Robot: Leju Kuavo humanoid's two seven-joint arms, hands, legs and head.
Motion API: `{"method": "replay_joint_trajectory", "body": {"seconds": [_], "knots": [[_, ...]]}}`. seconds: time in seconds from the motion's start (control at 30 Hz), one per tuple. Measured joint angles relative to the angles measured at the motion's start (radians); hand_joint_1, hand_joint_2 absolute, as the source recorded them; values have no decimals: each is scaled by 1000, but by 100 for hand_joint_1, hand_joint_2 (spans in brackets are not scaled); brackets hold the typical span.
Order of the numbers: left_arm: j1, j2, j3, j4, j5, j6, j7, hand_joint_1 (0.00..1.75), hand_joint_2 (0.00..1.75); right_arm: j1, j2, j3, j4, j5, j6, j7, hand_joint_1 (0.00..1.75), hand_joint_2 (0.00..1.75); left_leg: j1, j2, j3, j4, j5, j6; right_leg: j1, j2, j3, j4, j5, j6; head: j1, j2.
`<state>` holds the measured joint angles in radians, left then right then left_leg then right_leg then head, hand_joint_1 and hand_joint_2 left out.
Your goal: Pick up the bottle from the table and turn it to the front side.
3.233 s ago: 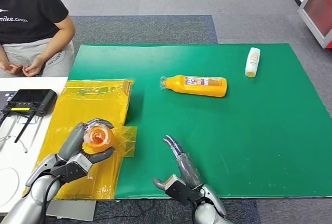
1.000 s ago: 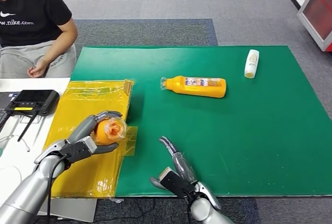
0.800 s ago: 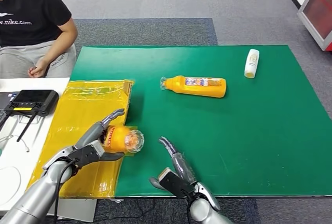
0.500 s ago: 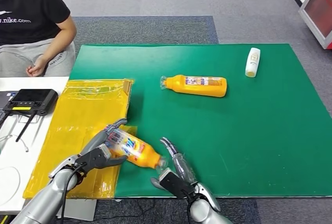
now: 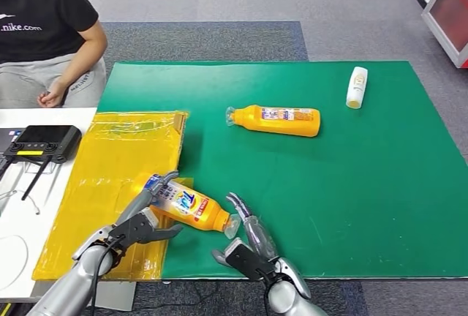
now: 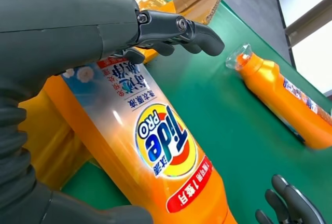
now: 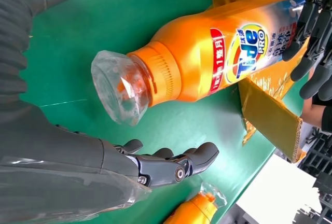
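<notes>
The head view looks down from high at 6 o'clock toward 12; both wrist views sit close and turned, sharing the Tide bottle (image 5: pixel 187 208) (image 6: pixel 156 146) (image 7: pixel 219 53)

Left hand (image 5: pixel 140 217) clasped around something, right hand (image 5: pixel 251 246) unclenched, fingers (image 5: pixel 240 205) apart

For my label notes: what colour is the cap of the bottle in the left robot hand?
Clear and transparent, on an orange neck; the bottle cap shows best in the right wrist view.
</notes>
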<state>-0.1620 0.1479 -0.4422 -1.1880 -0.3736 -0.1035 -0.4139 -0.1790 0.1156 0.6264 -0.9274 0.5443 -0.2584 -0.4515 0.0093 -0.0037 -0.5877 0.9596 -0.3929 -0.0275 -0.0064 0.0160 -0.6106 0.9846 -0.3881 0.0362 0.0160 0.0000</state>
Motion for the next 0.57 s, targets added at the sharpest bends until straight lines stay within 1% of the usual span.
{"method": "replay_joint_trajectory", "body": {"seconds": [0.23,0.3,0.33,0.43,0.47,0.53,0.57], "knots": [[29,-9,8,-18,-8,31,-9,0,175,1,-1,0,0,7,-9,5,0,175,0,0,0,0,0,0,0,0,0,0,0,0,0,0],[50,-16,13,-40,-9,51,-27,0,175,4,-1,0,0,9,-14,5,0,175,0,0,0,0,0,0,0,0,0,0,0,0,0,0],[65,-22,19,-58,7,59,-50,0,175,7,-1,0,-2,10,-15,5,0,175,0,0,0,0,0,0,0,0,0,0,0,0,0,0],[116,-58,44,-141,141,42,-137,0,175,15,-2,-2,-9,10,-16,3,0,175,0,0,-1,0,-1,1,0,0,-1,0,0,0,0,0],[132,-73,53,-173,202,21,-150,0,175,17,-2,-3,-12,10,-15,3,0,175,0,0,-1,0,-1,1,0,0,-1,0,-1,1,0,0],[159,-97,68,-235,320,-34,-147,0,175,23,-3,-5,-17,11,-15,3,0,175,0,0,-1,0,-2,1,0,0,-1,0,-1,1,0,0],[166,-102,72,-251,350,-49,-144,0,175,24,-3,-6,-18,11,-15,3,0,175,0,0,-1,0,-2,1,0,0,-1,0,-1,1,0,0]]}}
